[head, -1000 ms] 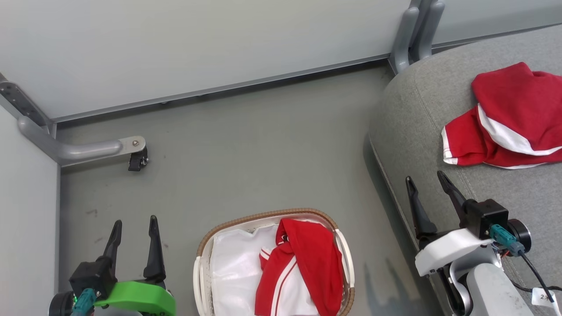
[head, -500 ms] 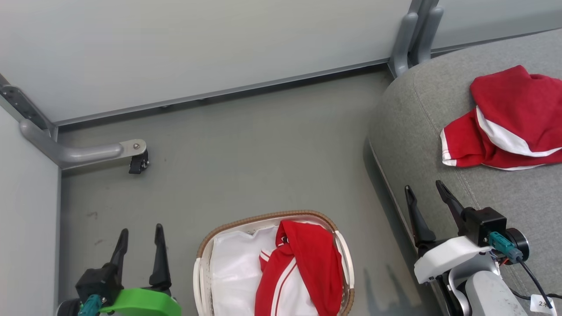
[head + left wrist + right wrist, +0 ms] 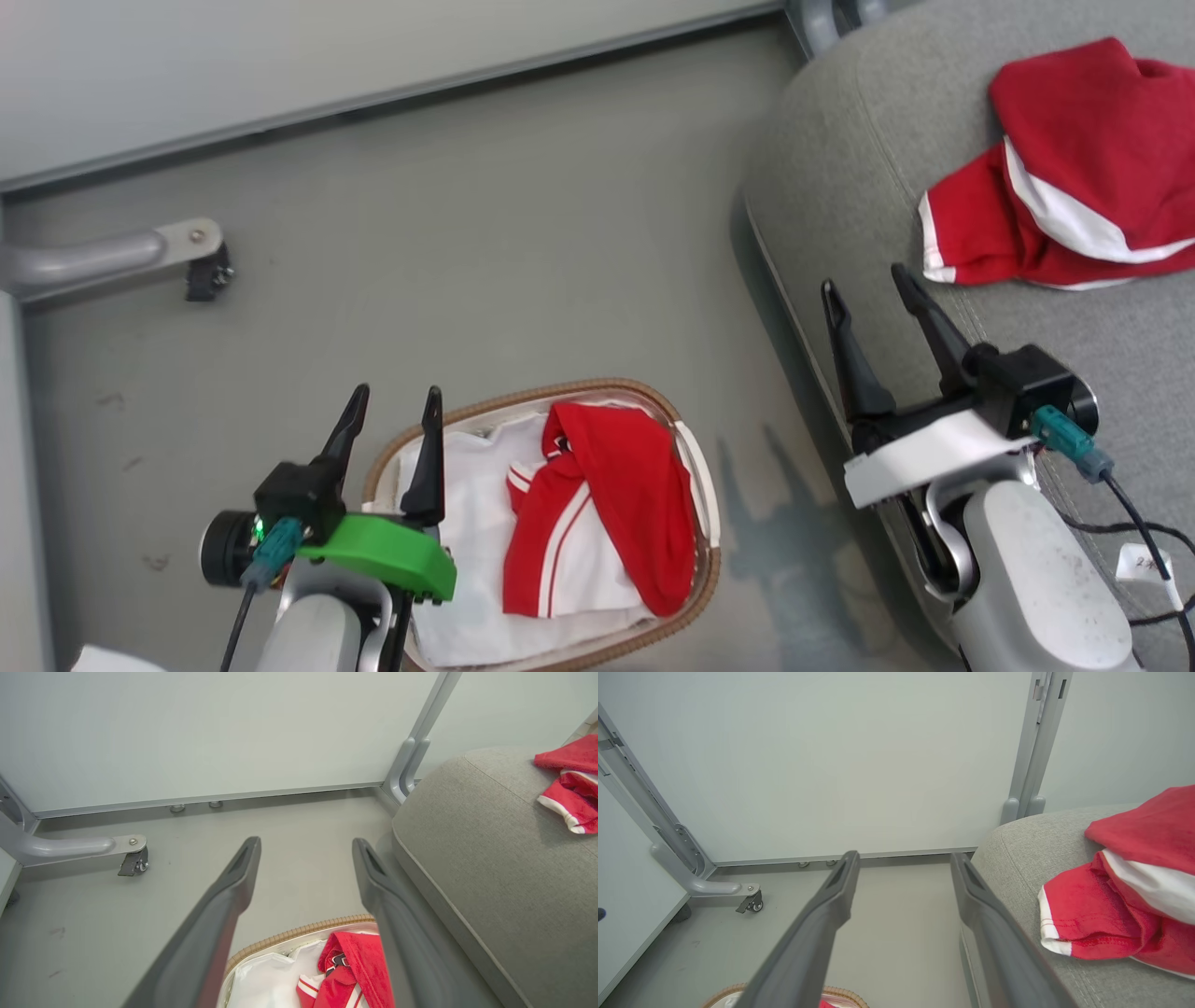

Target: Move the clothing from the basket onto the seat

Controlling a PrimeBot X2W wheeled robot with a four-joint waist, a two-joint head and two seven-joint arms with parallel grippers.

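A red garment with white stripes (image 3: 597,504) lies in the white basket (image 3: 698,471) with its tan woven rim, on the white liner; the left wrist view catches it too (image 3: 355,970). My left gripper (image 3: 392,411) stands open over the basket's left rim, nothing between its fingers. Another piece of red clothing with white panels (image 3: 1074,168) rests on the grey seat (image 3: 859,168). The right gripper (image 3: 864,285) is open above the seat's left edge, to the left of that clothing and apart from it. The right wrist view has that clothing (image 3: 1129,896) on the seat (image 3: 1017,858).
Grey floor runs between basket and seat. A pale partition wall (image 3: 280,56) closes the back. A metal foot with a caster (image 3: 201,271) juts out at the left. Cables (image 3: 1130,532) trail from the right wrist over the seat.
The head camera has tilted down and turned, so the whole scene shifted. My left gripper has come right and forward from the bare floor to the basket's left rim. Both stay open.
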